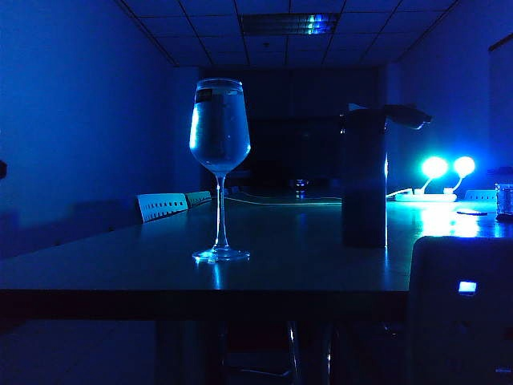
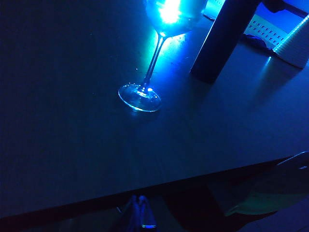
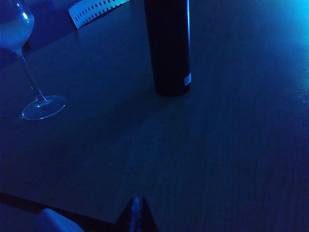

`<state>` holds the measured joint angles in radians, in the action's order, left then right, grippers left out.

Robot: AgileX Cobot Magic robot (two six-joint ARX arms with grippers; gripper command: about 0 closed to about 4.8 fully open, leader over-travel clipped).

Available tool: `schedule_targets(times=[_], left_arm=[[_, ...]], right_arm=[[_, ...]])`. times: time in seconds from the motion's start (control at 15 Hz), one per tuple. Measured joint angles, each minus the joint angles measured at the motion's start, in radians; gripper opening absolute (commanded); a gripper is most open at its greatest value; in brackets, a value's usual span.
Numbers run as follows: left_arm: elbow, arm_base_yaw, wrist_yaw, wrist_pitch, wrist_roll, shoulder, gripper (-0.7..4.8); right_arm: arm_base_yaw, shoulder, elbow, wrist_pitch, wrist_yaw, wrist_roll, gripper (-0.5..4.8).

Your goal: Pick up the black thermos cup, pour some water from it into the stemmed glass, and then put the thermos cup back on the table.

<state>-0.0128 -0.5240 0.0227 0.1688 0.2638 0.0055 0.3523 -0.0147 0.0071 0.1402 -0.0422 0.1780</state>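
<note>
Your left gripper (image 2: 140, 212) and right gripper (image 3: 136, 212): closed, empty, low off counter (image 1: 120, 269) front edge. Glass (image 1: 220, 144), thermos (image 1: 365, 180) upright, apart. Room dark blue.

Counted on the long glossy table (image 1: 120, 277): one clear stemmed wine glass (image 1: 220, 136), one tall black cylindrical thermos cup (image 1: 365, 180), two glowing round lamps (image 1: 434, 167), one small clear tumbler (image 1: 504, 199). Beyond: three perforated white chair backs (image 1: 162, 206).

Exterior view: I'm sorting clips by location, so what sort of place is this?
Probably an office or meeting room, dimly lit in blue: a panelled drop ceiling, a long table holding the glass and thermos, and chairs behind it.
</note>
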Motion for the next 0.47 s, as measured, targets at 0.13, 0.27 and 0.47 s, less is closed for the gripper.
schedule_targets(times=[0.13, 0.27, 0.47], left_arm=[[0.000, 0.000, 0.000, 0.000, 0.000, 0.000, -0.05], [0.000, 0.011, 0.005, 0.000, 0.000, 0.000, -0.05], [0.000, 0.191, 0.021, 0.000, 0.000, 0.000, -0.05]], right_arm=[[0.000, 0.000, 0.000, 0.000, 0.000, 0.000, 0.03], [-0.006, 0.011, 0.000, 0.001, 0.000, 0.000, 0.03], [-0.097, 0.011, 0.000, 0.005, 0.000, 0.000, 0.03]])
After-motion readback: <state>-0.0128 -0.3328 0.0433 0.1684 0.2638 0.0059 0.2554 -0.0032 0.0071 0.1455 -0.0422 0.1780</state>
